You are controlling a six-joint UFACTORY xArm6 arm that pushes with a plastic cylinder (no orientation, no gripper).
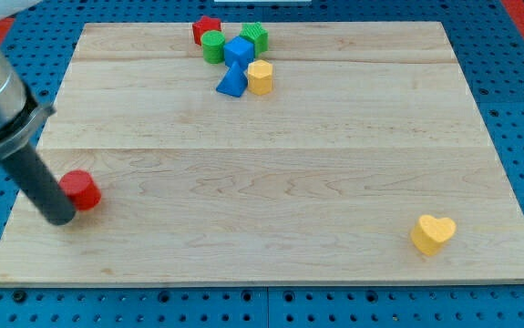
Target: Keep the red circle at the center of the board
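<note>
The red circle (83, 189) lies near the left edge of the wooden board (271, 164), in its lower half. My tip (61, 217) rests on the board just left of and below the red circle, touching or nearly touching it. The dark rod rises from there to the view's upper left.
A cluster at the top middle holds a red star (206, 28), a green cylinder (213, 46), a green block (255, 36), a blue cube (239, 51), a blue triangle (232, 80) and a yellow hexagon (260, 77). A yellow heart (432, 233) lies at the lower right.
</note>
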